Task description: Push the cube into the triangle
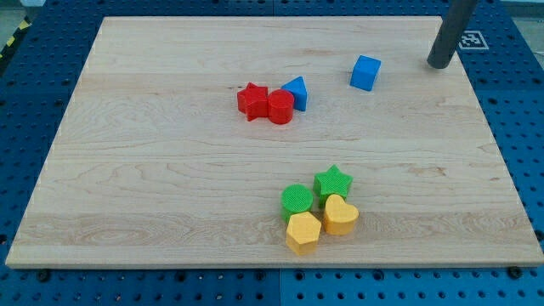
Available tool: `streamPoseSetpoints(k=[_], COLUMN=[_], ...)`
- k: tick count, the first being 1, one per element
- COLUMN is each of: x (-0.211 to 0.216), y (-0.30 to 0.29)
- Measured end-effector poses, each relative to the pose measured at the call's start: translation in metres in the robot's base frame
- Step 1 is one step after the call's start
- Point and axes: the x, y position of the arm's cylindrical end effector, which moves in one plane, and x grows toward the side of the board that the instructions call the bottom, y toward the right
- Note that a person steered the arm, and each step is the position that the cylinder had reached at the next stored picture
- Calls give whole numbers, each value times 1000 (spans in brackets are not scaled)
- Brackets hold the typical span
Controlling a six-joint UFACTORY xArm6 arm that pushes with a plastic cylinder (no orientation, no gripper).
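A blue cube [365, 73] sits on the wooden board toward the view's upper right. A blue triangle [297, 92] lies to its left, touching a red cylinder [280, 107] that touches a red star [252, 100]. My tip [439, 63] rests on the board near its right edge, to the right of the blue cube and apart from it, with the cube between it and the triangle.
A cluster near the view's bottom centre holds a green cylinder [297, 201], a green star [333, 182], a yellow heart [340, 216] and a yellow hexagon [303, 231]. The wooden board [153, 187] lies on a blue perforated table.
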Motion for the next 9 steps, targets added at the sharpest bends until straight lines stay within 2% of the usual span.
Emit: streamPoseSetpoints(k=[4,5,6,7,9], x=[12,14,27,29,29], y=[-137,-135,-93,-81,-148])
